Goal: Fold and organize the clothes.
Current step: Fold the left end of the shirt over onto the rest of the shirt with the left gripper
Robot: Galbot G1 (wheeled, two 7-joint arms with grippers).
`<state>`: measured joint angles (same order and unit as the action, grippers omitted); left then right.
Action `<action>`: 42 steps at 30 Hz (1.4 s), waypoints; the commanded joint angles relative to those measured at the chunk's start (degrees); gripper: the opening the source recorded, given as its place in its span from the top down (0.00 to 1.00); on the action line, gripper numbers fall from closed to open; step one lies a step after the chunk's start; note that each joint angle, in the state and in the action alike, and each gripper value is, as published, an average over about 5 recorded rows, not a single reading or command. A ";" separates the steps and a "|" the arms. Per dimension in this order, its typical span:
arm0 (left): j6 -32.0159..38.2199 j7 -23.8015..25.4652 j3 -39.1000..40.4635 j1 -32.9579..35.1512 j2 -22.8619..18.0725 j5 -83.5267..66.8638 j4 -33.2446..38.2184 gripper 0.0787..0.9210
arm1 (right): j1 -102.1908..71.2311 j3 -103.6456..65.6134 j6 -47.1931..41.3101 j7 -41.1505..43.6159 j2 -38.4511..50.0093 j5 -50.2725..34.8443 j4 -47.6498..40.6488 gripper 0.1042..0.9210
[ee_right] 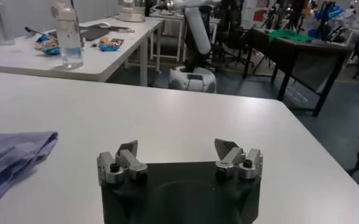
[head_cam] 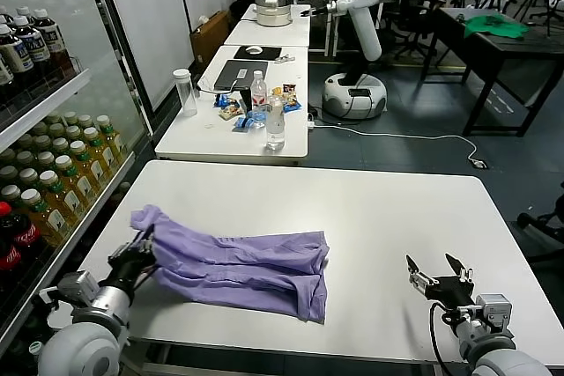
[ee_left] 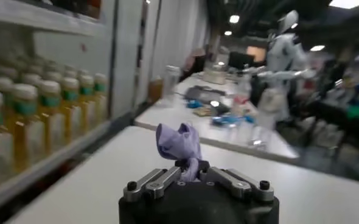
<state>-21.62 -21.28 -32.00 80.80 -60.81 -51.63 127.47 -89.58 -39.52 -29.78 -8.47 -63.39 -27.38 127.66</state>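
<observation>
The lavender T-shirt (head_cam: 238,266) lies on the white surface (head_cam: 388,217) toward its front-left part, folded lengthwise into a long band running left to right, w/ a doubled-over end hanging near the front edge at approx. the middle. Fabric is rumpled, creases along the length. No graphic visible from the head view.

Left gripper (head_cam: 141,257) sits at the shirt's left end, low over the surface near the front-left corner. Jaws are pressed together, pinching a bunch of the fabric; in the left wrist view a small tuft of T-shirt (ee_left: 179,145) sticks up out of the left gripper (ee_left: 190,173).

Right gripper (head_cam: 438,277) is at the front-right of the surface, well apart from the shirt, nothing in it. Jaws spread wide, both fingertips visible w/ clear gap. Right wrist view confirms: right gripper (ee_right: 177,159) open over bare surface, w/ the shirt's right end (ee_right: 12,159) off to one side, not touching.

Beyond: a second white table (head_cam: 242,121) w/ water bottles (head_cam: 275,121), a clear cup (head_cam: 185,92), snack packets (head_cam: 233,110) and a laptop (head_cam: 240,72). Drink shelves (head_cam: 44,165) line the robot's left. Another robot (head_cam: 361,6) stands farther back; a green cloth (head_cam: 495,25) lies on a dark table.
</observation>
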 commanded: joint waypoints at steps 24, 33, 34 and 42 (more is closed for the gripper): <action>-0.30 4.17 30.51 -15.08 -17.53 3.75 -12.39 0.92 | 0.05 0.44 0.43 0.16 -0.66 1.34 -1.11 0.12; 0.58 8.99 30.85 -13.57 -16.90 8.18 -10.58 0.67 | 1.72 1.07 0.52 0.22 -0.33 1.15 -2.99 0.12; 0.65 9.08 30.38 -13.15 -16.78 8.22 -10.05 0.63 | 1.90 1.17 0.55 0.23 -0.38 1.15 -3.21 0.12; 4.16 6.86 24.98 -8.52 -13.98 19.11 -8.11 0.37 | 2.98 1.69 0.92 0.35 -0.84 1.21 -4.41 0.12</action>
<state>-19.80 -14.21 -4.61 69.75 -75.91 -43.77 119.05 -87.36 -37.96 -29.00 -8.15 -64.14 -26.22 124.25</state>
